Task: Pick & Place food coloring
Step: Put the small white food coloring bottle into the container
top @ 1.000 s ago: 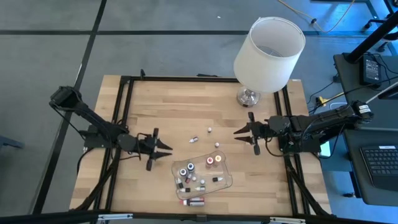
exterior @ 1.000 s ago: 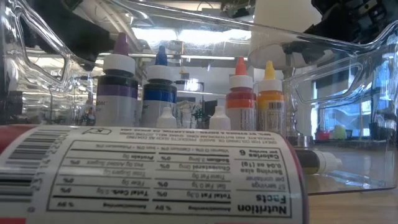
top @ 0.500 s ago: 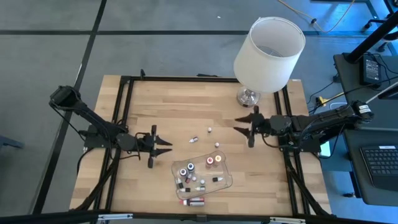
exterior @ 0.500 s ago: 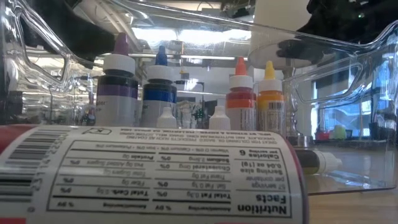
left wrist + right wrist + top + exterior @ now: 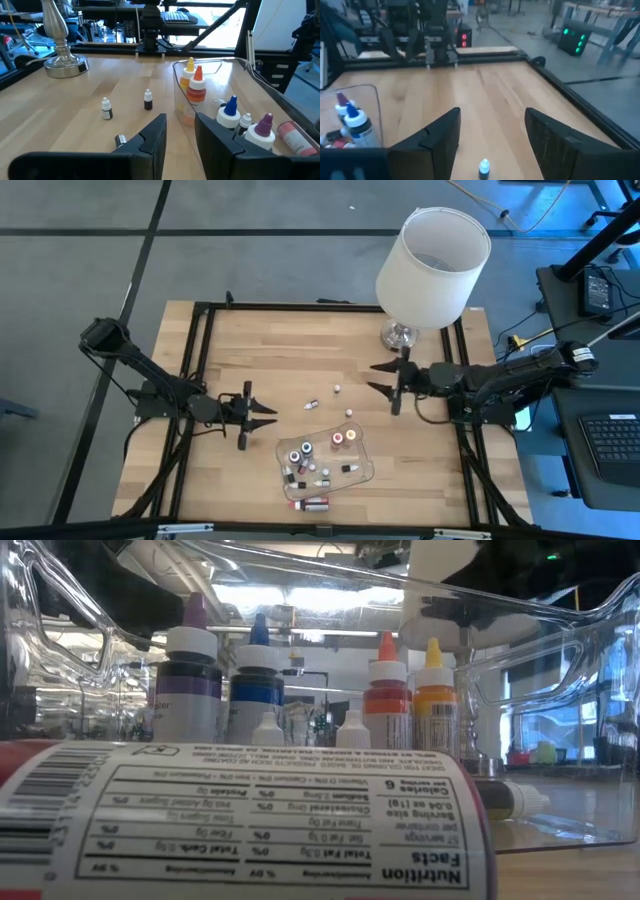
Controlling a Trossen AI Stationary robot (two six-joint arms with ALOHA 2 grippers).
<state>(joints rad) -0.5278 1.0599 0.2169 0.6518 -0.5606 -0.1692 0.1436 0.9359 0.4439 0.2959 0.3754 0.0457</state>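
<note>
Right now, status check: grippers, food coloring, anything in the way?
Right gripper open, empty, high, to the right of the loose bottles. Left gripper partly open, empty, beside the tray. Three small bottles loose on the table. Lamp close behind right arm.

Dark jointed arms, black two-finger claws

Bright, even overhead light; the low view glares through the clear tray (image 5: pixel 560 630), its nearest bottle (image 5: pixel 250 820) blurred.
</note>
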